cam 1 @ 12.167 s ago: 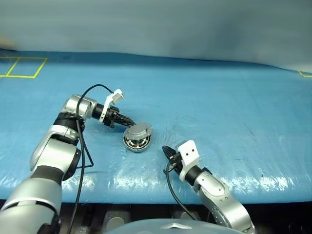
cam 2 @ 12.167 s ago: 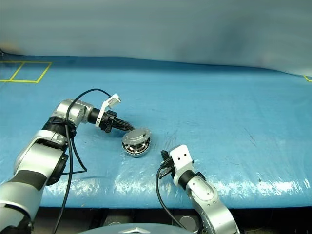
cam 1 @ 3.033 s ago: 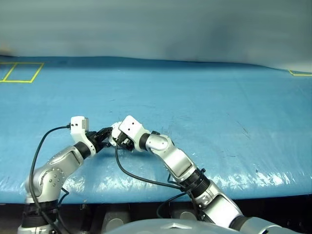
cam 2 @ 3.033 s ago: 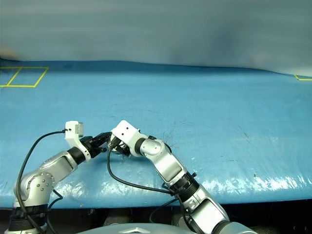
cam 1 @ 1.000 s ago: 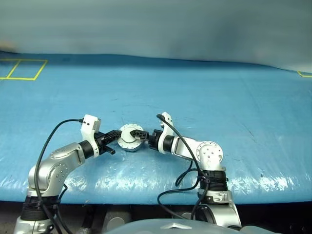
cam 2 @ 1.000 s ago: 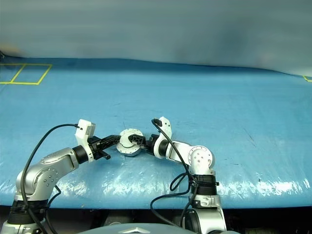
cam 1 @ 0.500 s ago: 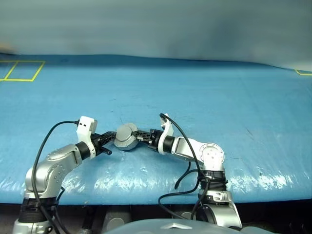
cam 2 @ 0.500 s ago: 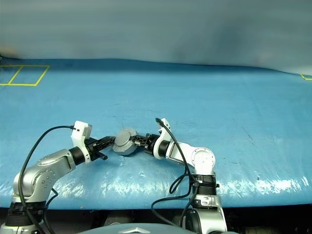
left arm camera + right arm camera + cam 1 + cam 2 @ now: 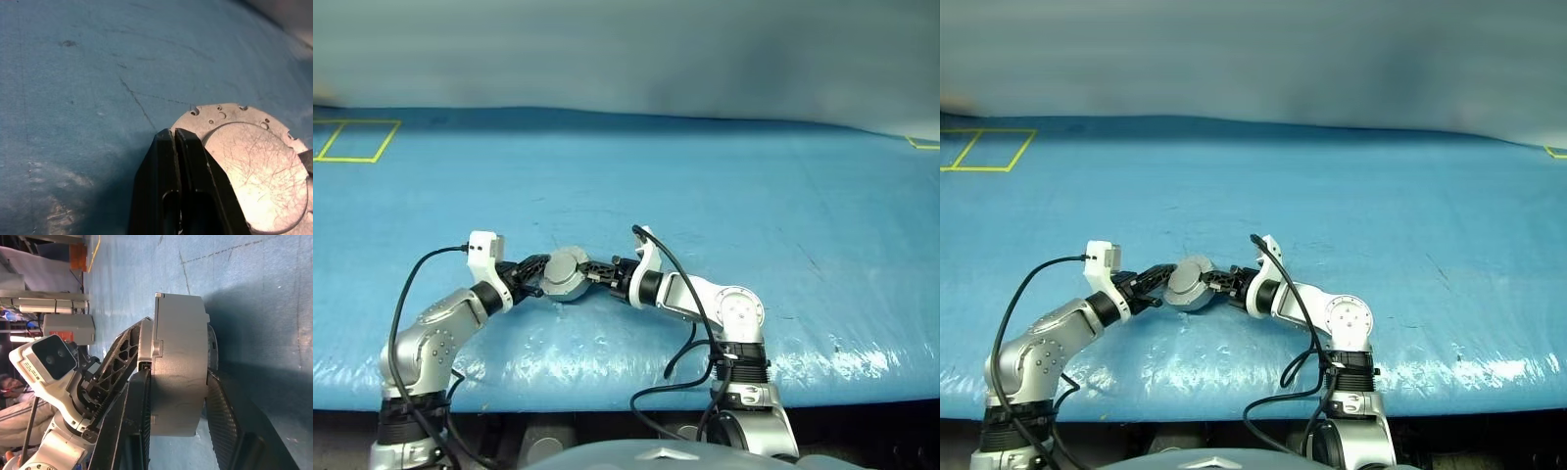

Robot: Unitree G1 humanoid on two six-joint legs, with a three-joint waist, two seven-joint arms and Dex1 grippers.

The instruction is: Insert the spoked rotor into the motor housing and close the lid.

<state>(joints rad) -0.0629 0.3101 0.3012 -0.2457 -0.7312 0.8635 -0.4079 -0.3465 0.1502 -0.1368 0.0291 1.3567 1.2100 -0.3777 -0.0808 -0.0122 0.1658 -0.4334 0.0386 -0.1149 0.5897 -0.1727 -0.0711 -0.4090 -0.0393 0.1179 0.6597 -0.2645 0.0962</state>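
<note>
Motor assembly (image 9: 566,273): round silver housing with its lid on, lifted just above the blue surface (image 9: 783,196), between the two arms.
Right end effector (image 9: 173,396): fingers partly spread, clamping the assembly across its thickness.
Left end effector (image 9: 175,134): fingers pressed together, tips against the assembly's flat silver face, gripping nothing.
</note>
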